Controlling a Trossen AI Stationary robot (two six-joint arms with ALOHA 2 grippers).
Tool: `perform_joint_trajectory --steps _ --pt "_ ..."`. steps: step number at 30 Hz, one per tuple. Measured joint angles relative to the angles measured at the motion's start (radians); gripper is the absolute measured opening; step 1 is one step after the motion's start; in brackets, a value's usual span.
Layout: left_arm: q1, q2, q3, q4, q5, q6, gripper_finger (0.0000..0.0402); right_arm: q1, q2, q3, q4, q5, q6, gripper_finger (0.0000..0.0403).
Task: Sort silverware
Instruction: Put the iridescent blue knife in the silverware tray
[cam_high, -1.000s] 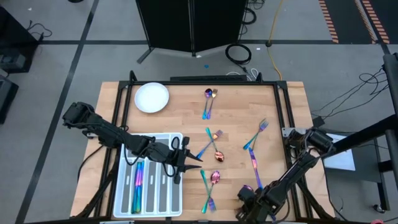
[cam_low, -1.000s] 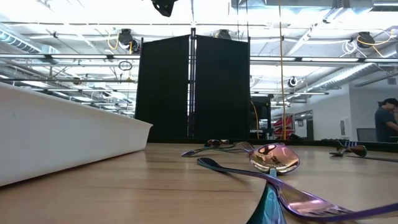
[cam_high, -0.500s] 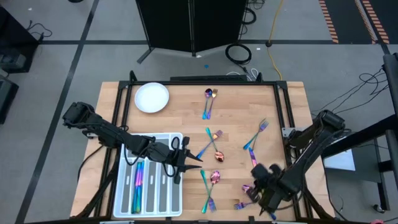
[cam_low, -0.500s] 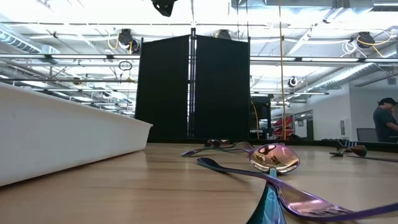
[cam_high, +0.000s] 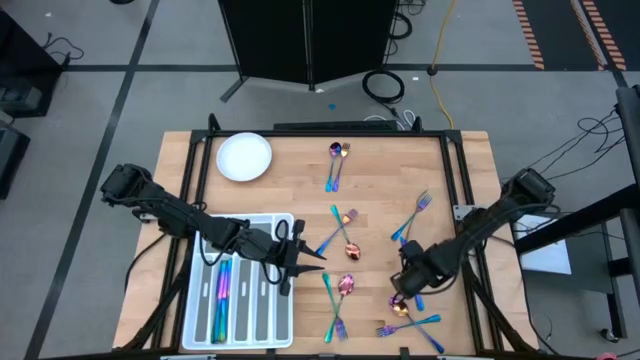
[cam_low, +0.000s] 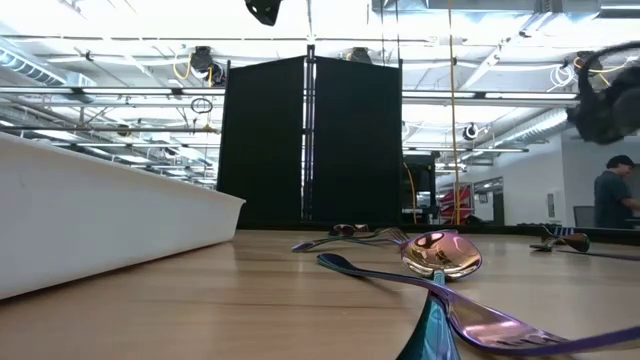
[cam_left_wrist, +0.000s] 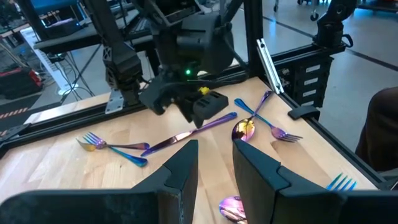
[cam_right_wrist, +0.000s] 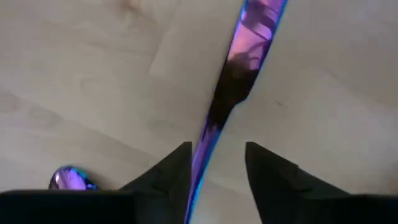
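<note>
The silverware lies scattered over the wooden table: a purple knife (cam_right_wrist: 239, 74), a fork (cam_high: 412, 215), a crossed fork and spoon (cam_high: 410, 320) near the front edge, and more pairs (cam_high: 338, 300) (cam_high: 340, 235) (cam_high: 337, 165). My right gripper (cam_high: 410, 282) is open and points down at the knife; its two fingers (cam_right_wrist: 168, 171) stand on either side of the knife's shaft, which lies flat on the wood. My left gripper (cam_high: 300, 262) waits beside the tray (cam_high: 250, 218), open by a narrow gap with nothing in it.
The translucent tray holds several pieces (cam_high: 222, 295) in its left slots. A white plate (cam_high: 244, 157) stands at the far left. In the low view a spoon (cam_low: 440, 255) lies close by. A person (cam_low: 612, 200) stands in the room beyond.
My right gripper has left the table's front edge and gone toward the far edge, stopping over the knife. A crossed fork and spoon show where it was. My left arm has kept still.
</note>
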Motion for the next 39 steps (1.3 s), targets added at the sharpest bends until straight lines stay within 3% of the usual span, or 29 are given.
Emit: perform_joint_trajectory --steps 6,20,33,39 --pt "0.000 0.000 0.000 -0.007 0.000 0.019 0.0102 -0.026 0.000 -0.028 0.086 0.002 -0.037 0.0156" --pt "0.000 0.000 0.000 -0.006 0.000 0.019 0.0102 -0.036 -0.001 -0.078 0.110 0.002 -0.017 0.0123" --pt "0.000 0.000 0.000 -0.006 0.000 0.020 0.0102 -0.036 -0.002 -0.082 0.103 0.000 0.009 0.0025" --pt "0.000 0.000 0.000 -0.006 0.000 0.020 0.0102 -0.034 -0.002 -0.081 0.104 0.000 -0.042 0.0007"
